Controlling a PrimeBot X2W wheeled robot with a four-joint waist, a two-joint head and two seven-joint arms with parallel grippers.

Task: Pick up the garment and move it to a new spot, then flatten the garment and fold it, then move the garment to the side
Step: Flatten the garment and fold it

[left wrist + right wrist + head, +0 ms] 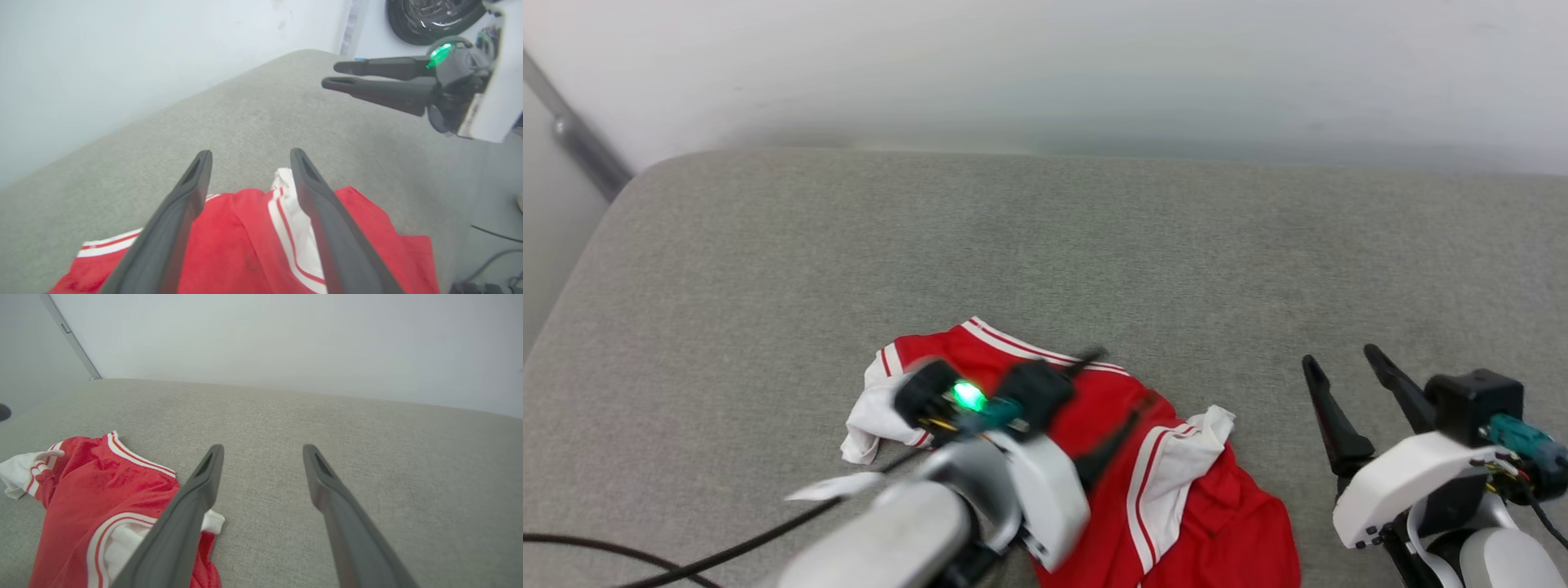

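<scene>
Fingers of L gripper [250,153] are standing apart, gripping nothing, sweeping fast well above the garment [1241,506]. The tips aren't touching cloth. Garment is lying crumpled near the front edge of the grey cushion [1045,245], red body bunched, white sleeve w/ stripe trim flopping on top, right under the L gripper's gap. R gripper [1339,355] is also gaping, empty, sitting over bare cushion just beside the garment's right side, not touching it.

Risks, as I'm judging them:
- closing on the sleeve alone means the shirt is dangling lopsided and twisting, making flattening harder
- biting several layers at once is locking the bunch in
- pushing too deep is snagging the soft upholstery along w/ the cloth
- dragging toward the front edge is risking a slide-off
- black cable [686,559] by the L arm may be catching during the lift
</scene>
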